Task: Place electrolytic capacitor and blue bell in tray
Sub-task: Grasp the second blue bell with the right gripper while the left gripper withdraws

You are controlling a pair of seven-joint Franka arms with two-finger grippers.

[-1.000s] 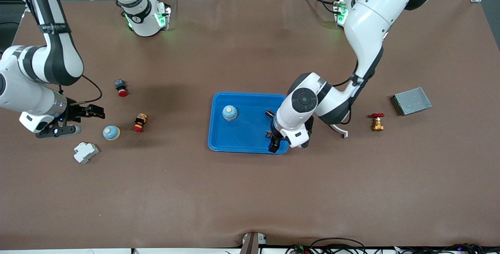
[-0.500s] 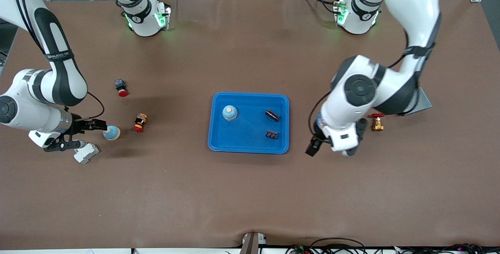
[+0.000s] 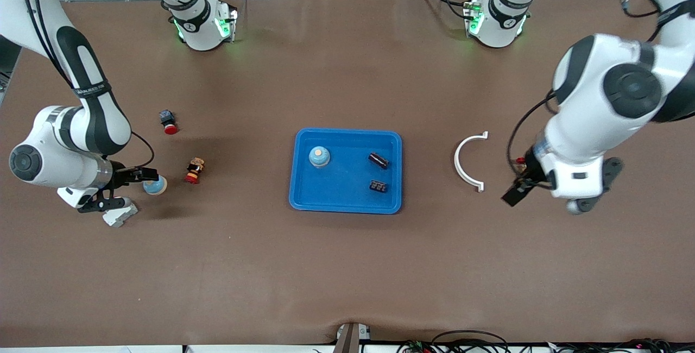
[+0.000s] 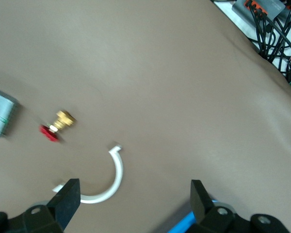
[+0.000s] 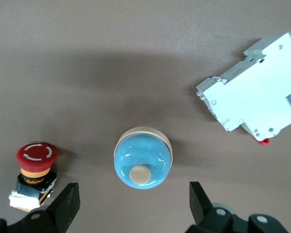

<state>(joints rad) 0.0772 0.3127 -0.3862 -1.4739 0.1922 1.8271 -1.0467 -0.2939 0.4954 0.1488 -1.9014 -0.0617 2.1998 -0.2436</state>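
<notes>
The blue tray [image 3: 347, 201] lies mid-table. In it rest one blue bell [image 3: 319, 156], the black electrolytic capacitor [image 3: 378, 160] and a small black part [image 3: 378, 186]. A second blue bell [image 3: 156, 184] [image 5: 142, 165] stands on the table toward the right arm's end. My right gripper [image 3: 126, 188] [image 5: 133, 201] hangs open just over that bell, a finger on either side, not touching it. Toward the left arm's end, my left gripper [image 3: 519, 190] [image 4: 134, 196] is open and empty over bare table. A corner of the tray [image 4: 184, 224] shows in the left wrist view.
A white breaker [image 3: 118, 212] [image 5: 254, 104] and a red push button [image 3: 194, 171] [image 5: 35, 167] flank the table bell. Another red button [image 3: 169, 121] lies farther from the camera. Near my left gripper are a white C-ring [image 3: 469, 162] [image 4: 104, 179], a brass valve [image 4: 58, 124] and a grey box [image 4: 0, 114].
My left arm has swung away from the tray toward its own end of the table, uncovering the capacitor, the small black part and the white ring. My right gripper has closed in on the table bell.
</notes>
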